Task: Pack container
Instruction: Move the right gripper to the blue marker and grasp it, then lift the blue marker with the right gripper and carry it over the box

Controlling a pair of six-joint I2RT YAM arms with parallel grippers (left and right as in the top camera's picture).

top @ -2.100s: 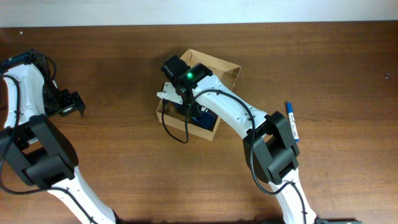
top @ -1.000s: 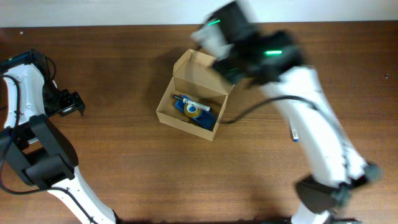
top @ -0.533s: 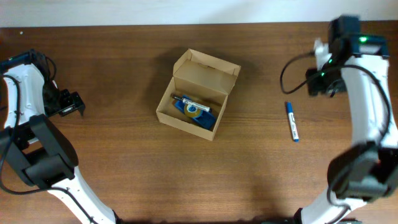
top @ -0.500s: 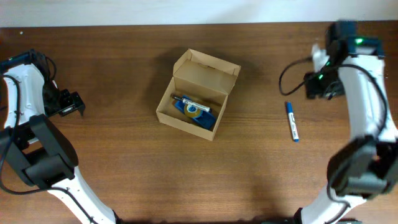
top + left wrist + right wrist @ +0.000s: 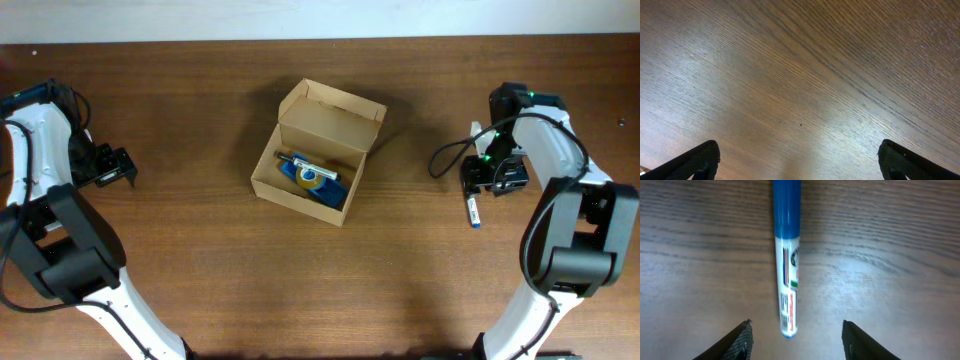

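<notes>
The container (image 5: 268,176), a tan cardboard box, stands open at mid-table with its flap lid (image 5: 333,108) raised at the back. A blue marker and a yellowish tape roll (image 5: 311,176) lie inside it. A blue-and-white marker (image 5: 473,209) lies on the wood at the right. My right gripper (image 5: 492,174) hovers over the marker's far end. In the right wrist view this marker (image 5: 788,270) lies flat, its white end between my open right gripper (image 5: 797,339), with gaps on both sides. My left gripper (image 5: 115,167) is open at the far left, over bare wood (image 5: 800,100).
The table's back edge runs along the top of the overhead view, meeting a pale wall (image 5: 320,18). The right arm's cable (image 5: 445,160) loops just left of the right gripper. The left arm's base (image 5: 70,260) fills the lower left.
My right arm left the box, swung across to the far right, then came down over the loose marker, its jaws now part open. The left arm stayed still.
</notes>
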